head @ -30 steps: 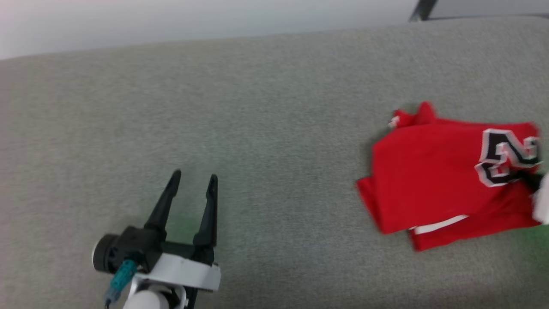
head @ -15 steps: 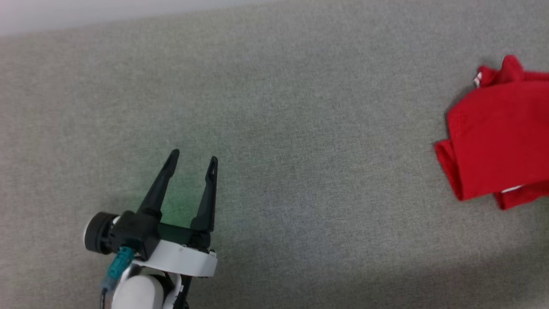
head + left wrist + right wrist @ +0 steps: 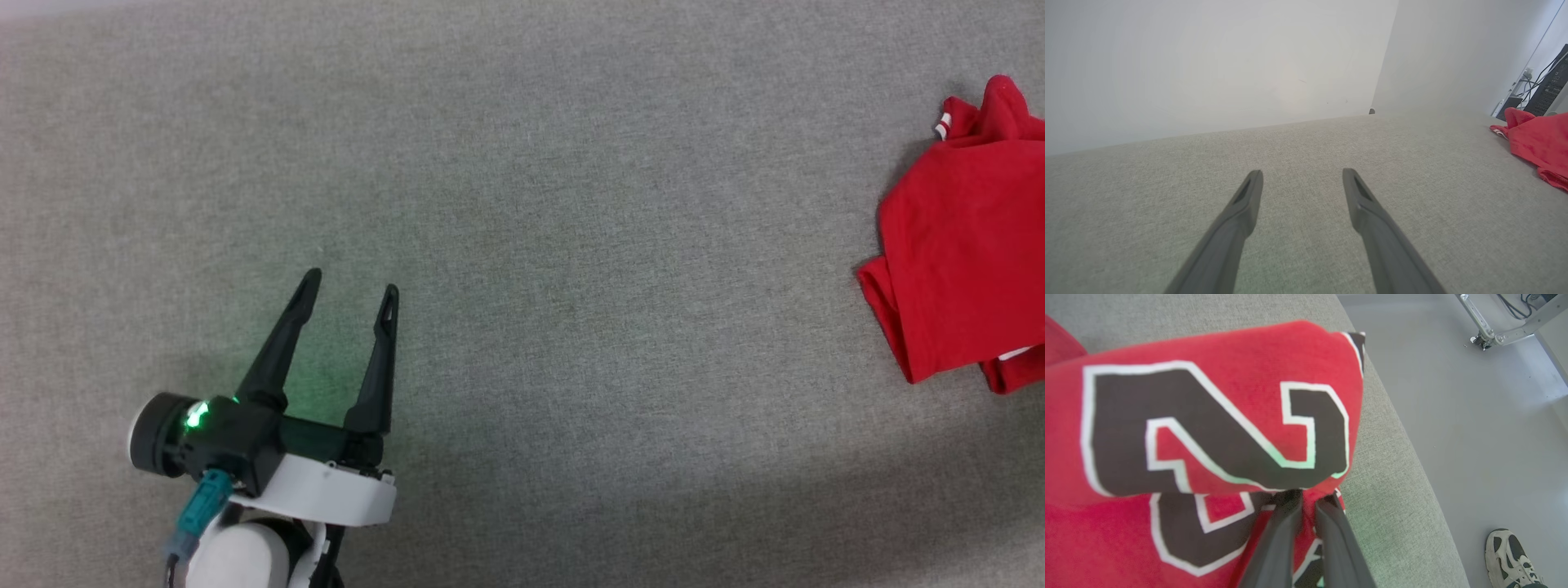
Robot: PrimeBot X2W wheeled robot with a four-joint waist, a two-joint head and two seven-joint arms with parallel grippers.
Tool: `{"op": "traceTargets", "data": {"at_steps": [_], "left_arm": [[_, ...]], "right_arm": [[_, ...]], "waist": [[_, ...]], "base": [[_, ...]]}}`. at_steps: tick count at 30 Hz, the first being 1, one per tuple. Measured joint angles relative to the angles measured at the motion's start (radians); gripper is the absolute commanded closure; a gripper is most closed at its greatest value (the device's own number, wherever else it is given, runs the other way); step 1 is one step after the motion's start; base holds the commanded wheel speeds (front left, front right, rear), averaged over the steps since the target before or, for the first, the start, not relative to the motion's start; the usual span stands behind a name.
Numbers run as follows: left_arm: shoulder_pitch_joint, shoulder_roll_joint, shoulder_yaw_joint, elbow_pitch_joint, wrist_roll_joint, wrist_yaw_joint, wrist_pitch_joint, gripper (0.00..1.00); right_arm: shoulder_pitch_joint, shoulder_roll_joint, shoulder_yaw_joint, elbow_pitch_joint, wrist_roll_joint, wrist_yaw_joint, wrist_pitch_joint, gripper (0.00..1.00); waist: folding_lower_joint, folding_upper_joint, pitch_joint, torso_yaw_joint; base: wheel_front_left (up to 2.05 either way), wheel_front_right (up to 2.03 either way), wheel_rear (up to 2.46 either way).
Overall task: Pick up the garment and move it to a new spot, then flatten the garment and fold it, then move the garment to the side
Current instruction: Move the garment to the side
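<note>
Stretching under both pincers, the grey woven upholstery [image 3: 571,204] takes up most of the head view. Beyond its rounded edge, off to the right of the right pincer [image 3: 1308,497], lies smooth grey floor [image 3: 1474,396]. The garment [image 3: 963,269], a red jersey folded into layers, sits far to the right of the left pincer [image 3: 351,282], well apart from it. In the right wrist view its top fold carries a large black 2 [image 3: 1208,428] outlined in white, directly ahead of the right pincer's tips. That pincer's fingers are almost together, clenched on the red cloth, tips tucked under the fold's edge. The left pincer is released, fingers spread over bare upholstery, holding nothing. A person's white and black sneaker [image 3: 1511,555] stands on the floor, to the lower right of the right pincer.
</note>
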Motion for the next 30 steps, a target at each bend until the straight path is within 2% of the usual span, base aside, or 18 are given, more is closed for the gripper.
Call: {"op": "traceTargets", "data": {"at_steps": [3,5,8,10,18,30], "left_arm": [[0.004,0.004,0.000,-0.014,0.000,0.005,0.006,0.00],[0.010,0.005,-0.001,-0.022,0.000,0.007,0.014,0.00],[0.012,0.007,-0.002,-0.030,0.000,0.010,0.015,0.00],[0.012,0.006,-0.004,-0.030,-0.001,0.014,0.015,0.00],[0.021,-0.003,0.000,0.014,-0.024,0.023,-0.009,0.00],[0.040,0.004,0.052,0.154,-0.062,0.040,-0.041,0.00]], "right_arm": [[-0.011,0.006,0.008,0.030,-0.007,0.000,-0.022,1.00],[-0.020,0.012,0.010,0.046,-0.010,0.000,-0.043,0.93],[-0.034,0.012,0.014,0.068,-0.016,0.000,-0.053,0.53],[-0.042,0.011,0.015,0.081,-0.017,0.000,-0.066,0.00],[-0.046,-0.002,0.052,0.066,-0.016,0.000,-0.104,0.00],[0.122,0.069,0.281,-0.204,0.064,0.000,-0.170,0.00]], "waist": [[0.0000,0.0000,-0.001,0.000],[0.0000,0.0000,-0.004,-0.001],[0.0000,0.0000,-0.008,-0.003],[0.0000,0.0000,-0.013,-0.003],[0.0000,0.0000,-0.065,-0.004],[-0.0001,0.0000,-0.217,0.015]], "base": [[0.00,0.00,0.00],[0.00,0.00,0.00],[0.00,0.00,0.00],[0.00,0.00,0.00],[0.00,0.00,0.00],[0.00,0.00,0.00]]}}
